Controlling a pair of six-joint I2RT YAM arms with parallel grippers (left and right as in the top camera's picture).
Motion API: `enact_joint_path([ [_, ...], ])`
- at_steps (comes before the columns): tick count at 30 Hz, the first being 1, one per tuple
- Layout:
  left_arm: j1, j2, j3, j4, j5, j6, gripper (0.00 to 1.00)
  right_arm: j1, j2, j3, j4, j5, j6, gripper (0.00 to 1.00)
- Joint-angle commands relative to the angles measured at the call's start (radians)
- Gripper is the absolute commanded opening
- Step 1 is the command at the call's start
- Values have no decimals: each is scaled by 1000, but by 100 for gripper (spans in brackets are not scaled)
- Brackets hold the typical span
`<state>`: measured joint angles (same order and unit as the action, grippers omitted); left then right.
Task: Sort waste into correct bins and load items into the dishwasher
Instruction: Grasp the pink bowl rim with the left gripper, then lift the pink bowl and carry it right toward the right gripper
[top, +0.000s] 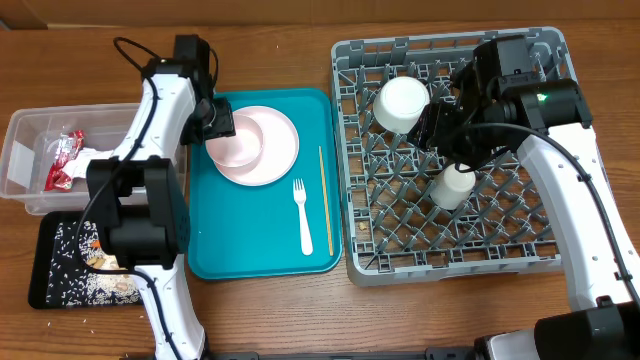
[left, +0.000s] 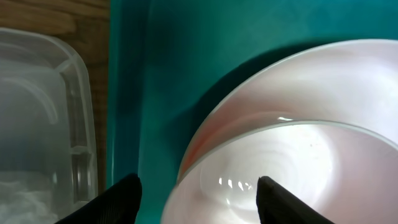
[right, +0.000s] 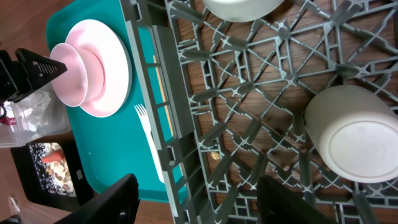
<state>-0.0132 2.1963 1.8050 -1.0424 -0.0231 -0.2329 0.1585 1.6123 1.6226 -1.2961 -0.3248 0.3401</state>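
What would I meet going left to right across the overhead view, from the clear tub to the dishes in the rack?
Clear tub → pink plate → white fork → chopstick → upturned bowl → small cup.

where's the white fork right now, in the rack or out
Out. The white fork lies flat on the teal tray, beside the chopstick, outside the grey rack.

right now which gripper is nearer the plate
Left. The left gripper is over the plate, open at the rim of the bowl on it; the right gripper is away over the rack.
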Motion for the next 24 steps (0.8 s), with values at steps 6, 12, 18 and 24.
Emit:
enact_joint_path([
  [6,2,8,-27,23,-34,8,47,-1,1,0,1,11,-3,64],
  [12,2,8,-71,61,-35,9,33,-1,1,0,1,11,-3,64],
  [18,2,7,-51,45,-31,9,4,-1,1,0,4,11,-3,64],
  [24,2,-6,115,-113,-25,9,4,-1,1,0,4,11,-3,65],
])
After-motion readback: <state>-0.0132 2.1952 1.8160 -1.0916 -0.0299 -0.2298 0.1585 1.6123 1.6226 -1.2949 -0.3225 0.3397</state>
